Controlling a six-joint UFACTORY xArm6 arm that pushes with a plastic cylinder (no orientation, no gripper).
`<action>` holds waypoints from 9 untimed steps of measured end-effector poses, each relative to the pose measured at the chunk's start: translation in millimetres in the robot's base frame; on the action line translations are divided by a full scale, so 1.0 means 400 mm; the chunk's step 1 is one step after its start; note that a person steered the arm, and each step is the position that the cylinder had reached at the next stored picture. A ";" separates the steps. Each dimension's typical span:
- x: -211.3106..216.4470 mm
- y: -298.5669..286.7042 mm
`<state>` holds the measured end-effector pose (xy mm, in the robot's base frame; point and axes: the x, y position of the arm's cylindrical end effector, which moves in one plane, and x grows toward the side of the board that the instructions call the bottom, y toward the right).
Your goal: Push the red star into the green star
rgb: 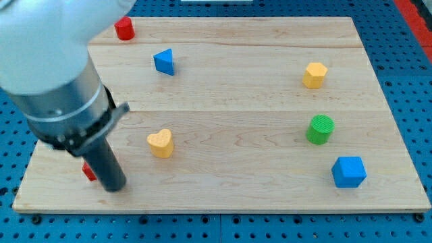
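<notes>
The thick dark rod comes down from the arm at the view's left, and my tip rests on the board near the bottom left corner. A red block shows only as a small piece just left of the rod, touching it or nearly so; its shape is hidden. A second red block stands at the top left, partly behind the arm. The only green block, roundish with a ridged edge, stands far off at the view's right.
A yellow heart lies right of my tip. A blue triangle is at the upper left, a yellow hexagon at the upper right, and a blue cube below the green block. The wooden board ends just below my tip.
</notes>
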<state>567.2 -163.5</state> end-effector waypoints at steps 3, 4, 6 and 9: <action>-0.017 -0.221; -0.100 -0.228; -0.224 -0.217; -0.263 0.281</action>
